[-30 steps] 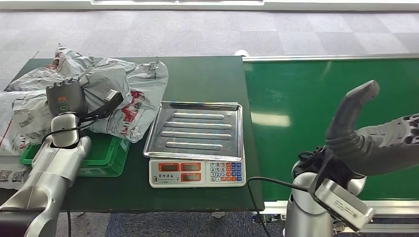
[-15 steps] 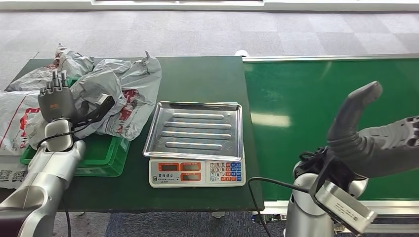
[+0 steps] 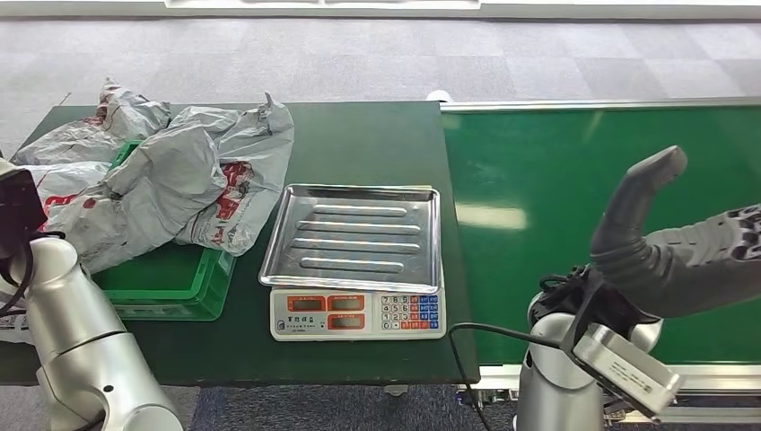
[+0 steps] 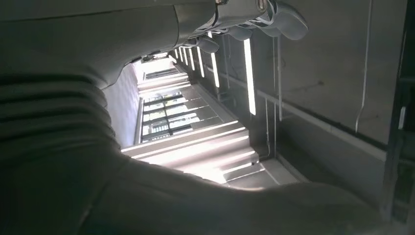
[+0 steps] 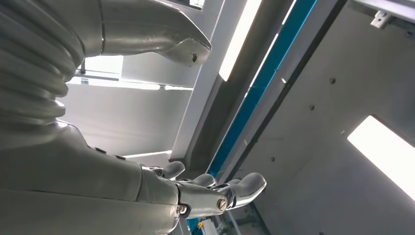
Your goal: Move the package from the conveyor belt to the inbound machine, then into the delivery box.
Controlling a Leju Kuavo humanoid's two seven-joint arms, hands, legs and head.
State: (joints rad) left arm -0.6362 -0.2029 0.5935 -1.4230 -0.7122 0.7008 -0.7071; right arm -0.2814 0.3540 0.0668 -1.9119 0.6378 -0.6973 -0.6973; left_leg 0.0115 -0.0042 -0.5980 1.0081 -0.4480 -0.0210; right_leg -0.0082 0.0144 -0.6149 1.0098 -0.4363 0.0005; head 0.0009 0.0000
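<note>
Noting the grey package (image 3: 179, 184) lying over the green delivery box (image 3: 170, 285) at upper left, running lower left to upper right, and judging the left hand (image 4: 205, 24) nearer than the right hand (image 3: 673, 260), both spread and holding nothing.

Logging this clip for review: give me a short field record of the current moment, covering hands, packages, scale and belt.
left hand: open, holds nothing, raised toward ceiling
right hand: open, holds nothing, palm up beside belt
grey plastic mailer packages: heaped over the green plastic crate
silver tray scale: tray bare
green conveyor belt: no package on the visible part
</note>
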